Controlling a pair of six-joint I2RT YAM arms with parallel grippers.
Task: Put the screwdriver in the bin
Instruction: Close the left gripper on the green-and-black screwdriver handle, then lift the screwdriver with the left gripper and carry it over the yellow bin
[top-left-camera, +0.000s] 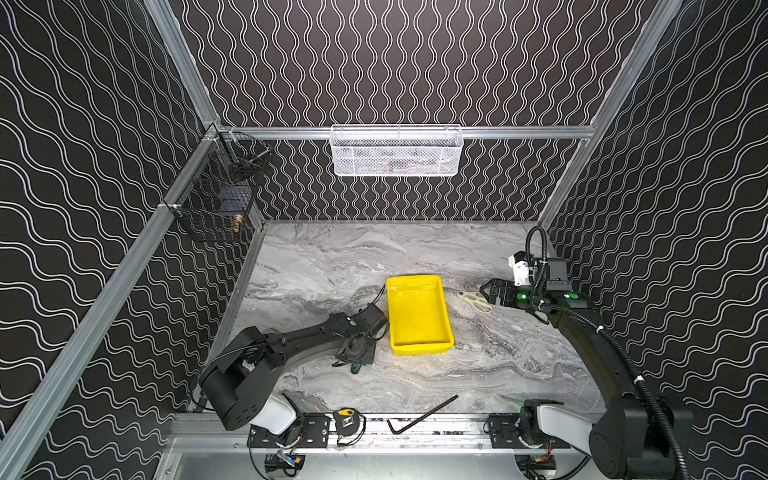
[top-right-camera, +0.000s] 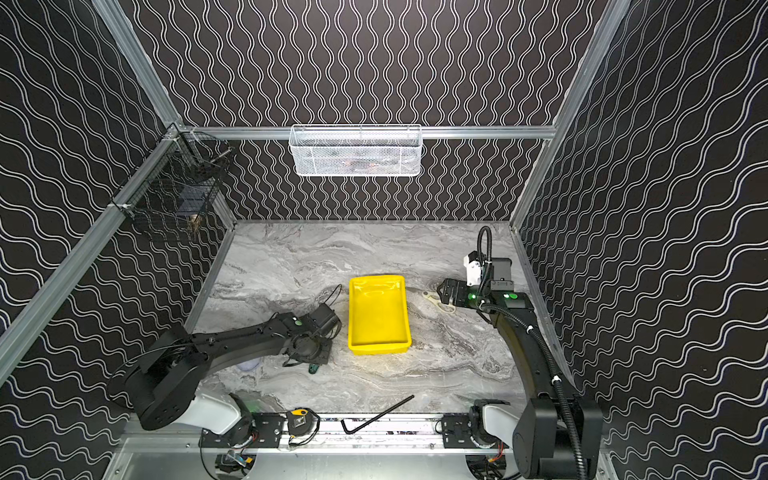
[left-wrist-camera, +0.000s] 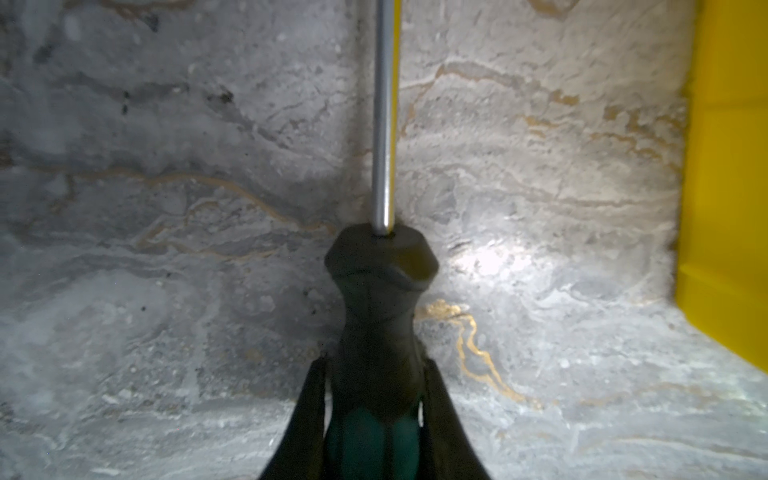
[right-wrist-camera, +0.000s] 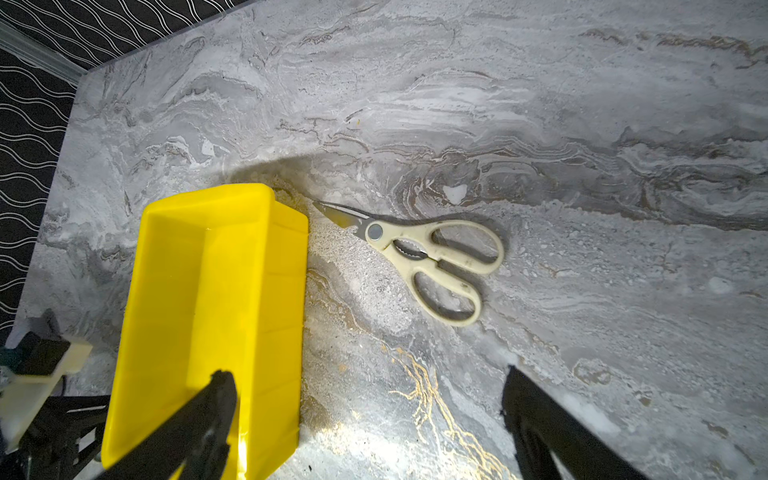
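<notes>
Down at the yellow bin's (top-left-camera: 422, 348) 8 o'clock, the left gripper (left-wrist-camera: 374, 365) is clenched on the teal-and-black screwdriver's (left-wrist-camera: 380, 266) handle, outside the bin. At 3 o'clock, the right gripper (right-wrist-camera: 368, 372) hangs spread wide above cream-handled scissors (right-wrist-camera: 386, 241).

Yellow bin (top-right-camera: 376, 277) at centre, left tool (top-right-camera: 308, 358) down over screwdriver (top-right-camera: 312, 368) beside it, scissors (top-right-camera: 440, 304) opposite side

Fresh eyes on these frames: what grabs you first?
The bright yellow bin sits empty in the middle of the grey marble table. Just left of it in both top views, the left hand is shut on the handle of the screwdriver, low over the surface. The right hand hangs open by the cream-handled scissors, right of the bin.
</notes>
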